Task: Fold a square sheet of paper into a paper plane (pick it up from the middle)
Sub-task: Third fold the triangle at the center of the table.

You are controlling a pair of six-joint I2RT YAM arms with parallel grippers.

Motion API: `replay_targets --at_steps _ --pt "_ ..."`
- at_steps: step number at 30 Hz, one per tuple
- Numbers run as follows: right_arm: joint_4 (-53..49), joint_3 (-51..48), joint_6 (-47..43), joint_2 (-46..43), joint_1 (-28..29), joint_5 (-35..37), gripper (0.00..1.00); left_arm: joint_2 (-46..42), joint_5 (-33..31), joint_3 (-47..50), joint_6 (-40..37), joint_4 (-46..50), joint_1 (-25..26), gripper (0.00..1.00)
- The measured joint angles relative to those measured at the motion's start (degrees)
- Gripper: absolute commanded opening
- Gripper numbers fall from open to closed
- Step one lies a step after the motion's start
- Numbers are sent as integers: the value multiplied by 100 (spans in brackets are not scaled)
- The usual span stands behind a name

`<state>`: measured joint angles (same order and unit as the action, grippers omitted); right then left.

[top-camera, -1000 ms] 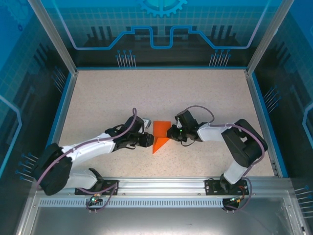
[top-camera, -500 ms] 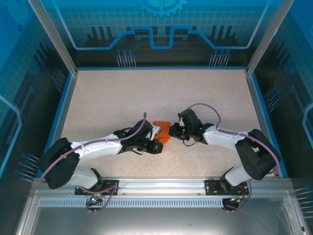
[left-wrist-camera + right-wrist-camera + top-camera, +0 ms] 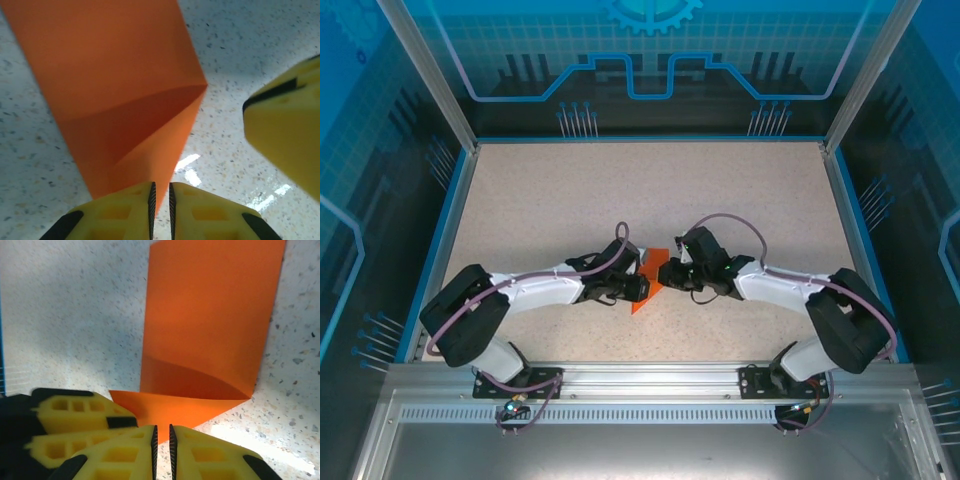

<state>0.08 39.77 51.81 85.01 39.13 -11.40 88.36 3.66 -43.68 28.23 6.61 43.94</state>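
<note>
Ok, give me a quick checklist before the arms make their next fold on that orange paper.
1. Left gripper shut on the thin bright orange folded paper sheet: ok.
2. Right gripper shut on it too: not ok, it holds nothing.
3. Grippers apart from each other: ok, though close.
4. Fold pressed flat: not ok, one flap bows open.
5. Paper lifted clear of the speckled beige table: cannot tell.

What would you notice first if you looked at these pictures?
The bright orange paper jumps out, folded with one flap lifted, in the middle of the speckled table. Next come the two robot arms meeting at it. The left gripper pinches the paper and the right gripper hovers clear of it, both with yellow fingers.
</note>
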Motion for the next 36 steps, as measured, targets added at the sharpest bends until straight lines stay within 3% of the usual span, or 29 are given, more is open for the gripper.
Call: replay_targets --at_steps 21,26,36 --pt "645 212 221 1270 177 -254 14 503 -170 44 -4 -179 -72 17" --pt "640 212 308 1296 177 -208 13 503 -170 76 -15 -269 -72 19" --pt "702 197 369 1019 184 -144 14 531 -177 76 -155 -280 -72 13"
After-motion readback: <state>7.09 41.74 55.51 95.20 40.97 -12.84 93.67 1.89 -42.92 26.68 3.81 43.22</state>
